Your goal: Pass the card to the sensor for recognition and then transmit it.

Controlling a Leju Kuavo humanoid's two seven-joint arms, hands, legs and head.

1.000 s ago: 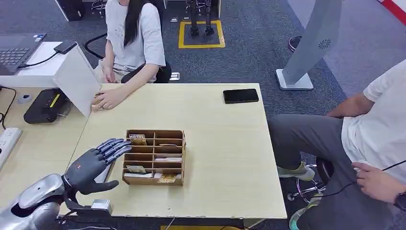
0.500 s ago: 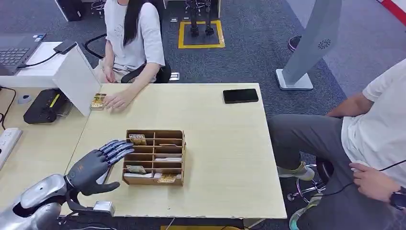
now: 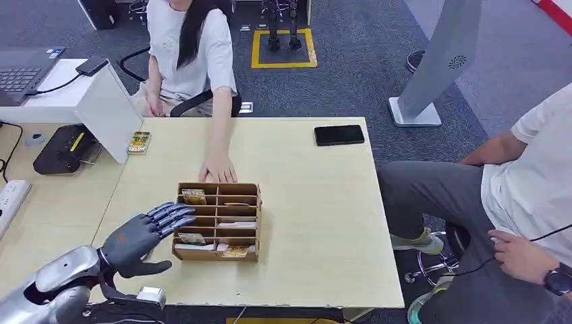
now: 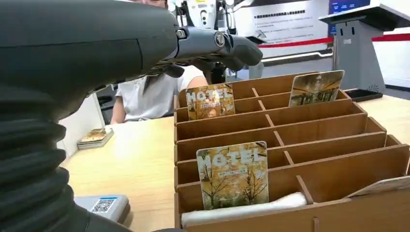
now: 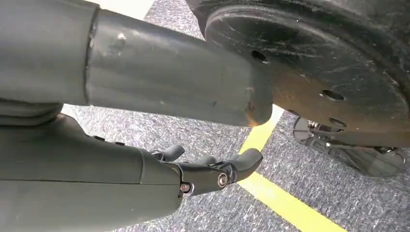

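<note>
Since a second ago, the person's hand (image 3: pixel 219 169) across the table has left the small stack of cards (image 3: pixel 139 142) by the white divider and reached forward to the far edge of the wooden card rack (image 3: pixel 218 221), where it now rests; your left hand (image 3: pixel 143 233) has crept slightly closer to the rack's left side.

From the head view, you see the left hand empty, fingers (image 3: pixel 173 213) extended and slightly fanned toward the rack's left wall, thumb held apart below. The rack sits mid-table (image 3: pixel 317 202) with several cards standing in its slots, one labelled card (image 3: pixel 194 196) in the far-left compartment. A black phone (image 3: pixel 338 135) lies near the far right corner, well apart from the rack. A second person sits at the right side of the table (seated, one hand on a cable).

At the left wrist view, you get the rack close up: a "MOTEL" card (image 4: pixel 232 174) stands upright in a near slot, another card (image 4: pixel 210 101) of the same kind stands a few rows behind, and a third card (image 4: pixel 316 87) stands at the far end. The left hand's dark fingertips (image 4: pixel 231 46) hover above the rack, touching nothing. A small sensor block with a QR label (image 4: pixel 102 206) lies on the table beside the rack.

At the right wrist view, your right hand (image 5: pixel 208 170) hangs over grey carpet with a yellow line, fingers loosely curled, holding nothing.
</note>
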